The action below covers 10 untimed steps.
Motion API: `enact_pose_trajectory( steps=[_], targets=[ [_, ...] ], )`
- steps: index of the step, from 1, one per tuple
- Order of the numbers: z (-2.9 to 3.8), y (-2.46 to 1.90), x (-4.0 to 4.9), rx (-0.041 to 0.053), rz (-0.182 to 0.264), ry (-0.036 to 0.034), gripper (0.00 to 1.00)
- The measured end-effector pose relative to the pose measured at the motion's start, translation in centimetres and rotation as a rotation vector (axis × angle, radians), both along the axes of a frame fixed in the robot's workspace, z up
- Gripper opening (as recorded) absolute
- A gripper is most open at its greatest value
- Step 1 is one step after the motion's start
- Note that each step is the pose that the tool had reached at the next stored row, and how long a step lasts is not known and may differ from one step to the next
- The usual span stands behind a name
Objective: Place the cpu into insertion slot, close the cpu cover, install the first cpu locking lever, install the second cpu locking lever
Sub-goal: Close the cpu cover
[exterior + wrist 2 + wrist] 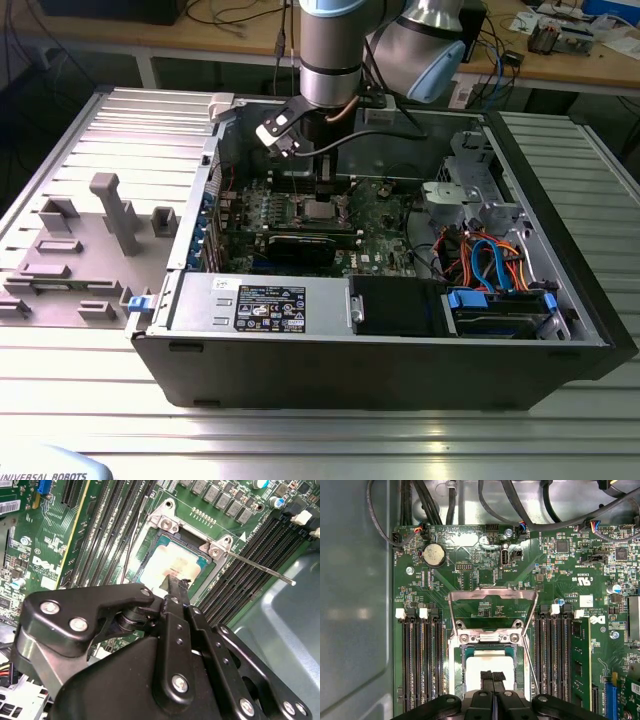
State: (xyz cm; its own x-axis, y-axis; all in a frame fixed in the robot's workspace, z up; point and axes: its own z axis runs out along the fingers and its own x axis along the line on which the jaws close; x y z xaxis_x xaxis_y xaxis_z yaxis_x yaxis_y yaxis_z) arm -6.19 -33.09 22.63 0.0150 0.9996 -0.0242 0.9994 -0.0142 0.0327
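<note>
In the exterior view the gripper (320, 192) hangs over the insertion slot (320, 211); in the second wrist view its fingers (176, 605) meet, empty, above the seated cpu (170, 562); in the first wrist view the cpu cover (492, 596) lies open; the chip is likely light, rigid and fragile, best held by its edges.

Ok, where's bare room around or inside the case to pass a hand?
Bare ribbed table in front of the case and on the exterior view's right of it. Inside, the plain metal panel beside the memory slots is free. Crowded: the socket under the gripper, and the cables by the drive bay.
</note>
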Motion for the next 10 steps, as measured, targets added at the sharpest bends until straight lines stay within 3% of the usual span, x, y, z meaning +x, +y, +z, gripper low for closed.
enact_pose_trajectory(
  steps=[10],
  targets=[
    [0.28, 0.0, 0.15, 0.0004, 0.0, 0.0022, 0.11]
  ],
)
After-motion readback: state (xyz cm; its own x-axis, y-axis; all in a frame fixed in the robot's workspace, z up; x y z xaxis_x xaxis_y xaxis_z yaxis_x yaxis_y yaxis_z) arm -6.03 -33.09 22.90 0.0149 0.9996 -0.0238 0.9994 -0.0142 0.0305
